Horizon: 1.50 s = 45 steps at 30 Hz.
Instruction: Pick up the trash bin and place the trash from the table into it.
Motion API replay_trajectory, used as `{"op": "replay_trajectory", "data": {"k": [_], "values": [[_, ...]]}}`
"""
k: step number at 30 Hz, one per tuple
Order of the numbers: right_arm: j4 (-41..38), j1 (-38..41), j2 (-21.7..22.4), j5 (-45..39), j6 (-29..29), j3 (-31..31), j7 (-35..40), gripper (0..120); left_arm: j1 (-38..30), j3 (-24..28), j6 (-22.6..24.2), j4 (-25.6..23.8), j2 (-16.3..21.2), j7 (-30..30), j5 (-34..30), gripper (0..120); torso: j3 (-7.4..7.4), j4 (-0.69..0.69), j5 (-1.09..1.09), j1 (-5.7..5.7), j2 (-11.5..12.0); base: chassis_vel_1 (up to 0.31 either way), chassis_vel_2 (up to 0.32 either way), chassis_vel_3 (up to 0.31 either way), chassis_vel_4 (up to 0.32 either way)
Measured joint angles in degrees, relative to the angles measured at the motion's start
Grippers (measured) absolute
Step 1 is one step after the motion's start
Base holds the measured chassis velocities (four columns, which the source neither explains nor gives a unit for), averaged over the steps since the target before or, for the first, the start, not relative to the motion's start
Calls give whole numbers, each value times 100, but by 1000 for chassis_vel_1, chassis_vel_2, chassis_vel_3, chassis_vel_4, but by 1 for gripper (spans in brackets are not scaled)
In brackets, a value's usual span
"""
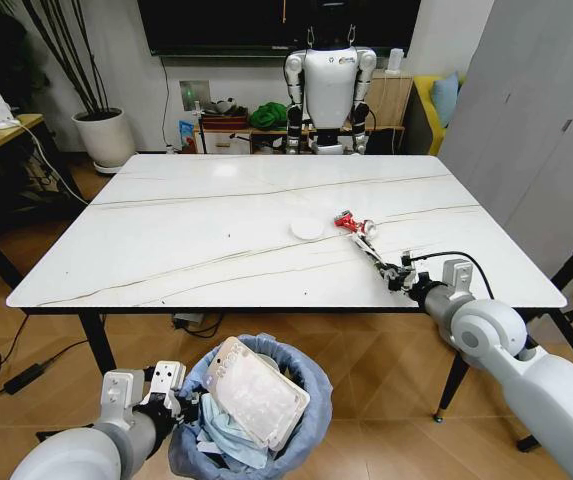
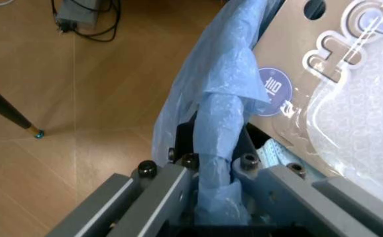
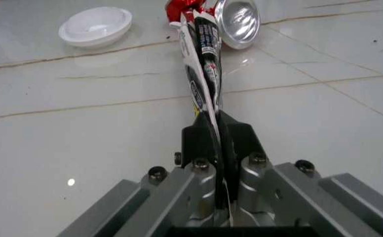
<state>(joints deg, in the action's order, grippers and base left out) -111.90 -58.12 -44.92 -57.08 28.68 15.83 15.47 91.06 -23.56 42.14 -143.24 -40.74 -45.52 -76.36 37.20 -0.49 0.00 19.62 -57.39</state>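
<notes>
My right end effector (image 3: pixel 216 143) is clamped on the near end of the long black-and-white packet (image 3: pixel 203 74), whose long axis runs toward 11 o'clock across the white marble worktop (image 1: pixel 216 230). My left end effector (image 2: pixel 214 168) pinches the blue-bag-lined round trash bin (image 1: pixel 306 420), below at 7 o'clock.

White rounded arms carry grey metal wrists, black bolts, black jaws and a black cable (image 1: pixel 446 256).
</notes>
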Motion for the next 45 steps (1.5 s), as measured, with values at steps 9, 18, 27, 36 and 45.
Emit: {"op": "replay_trajectory", "data": {"k": [9, 18, 27, 36, 45], "values": [[-229, -216, -79, -76, -64, 447, 53, 0, 5, -63, 0, 0, 103, -8, -83, 0, 0, -1, 0, 0, -1, 0, 0, 0, 0], [-398, -217, -95, -146, -60, 600, -58, 0, 23, -74, 0, 0, 120, -8, -105, 0, 0, 0, 0, 0, -1, 0, 0, 0, 0], [-942, -319, 22, -293, -90, 672, -271, 0, 27, -60, 0, 0, 60, -31, -68, 0, 0, 0, 0, 0, -1, 0, 0, 0, 0], [-2062, -1172, 271, -442, -290, 1128, -1484, 0, -42, -76, 0, 0, 25, -138, -93, 0, 0, -1, 0, 0, -1, 0, 0, 0, 0], [-2633, -1661, 383, -24, -367, 897, -2254, 0, -219, -79, 0, 0, 59, -293, -281, 0, 0, 0, 0, 0, -1, 0, 0, 0, 0]]}}
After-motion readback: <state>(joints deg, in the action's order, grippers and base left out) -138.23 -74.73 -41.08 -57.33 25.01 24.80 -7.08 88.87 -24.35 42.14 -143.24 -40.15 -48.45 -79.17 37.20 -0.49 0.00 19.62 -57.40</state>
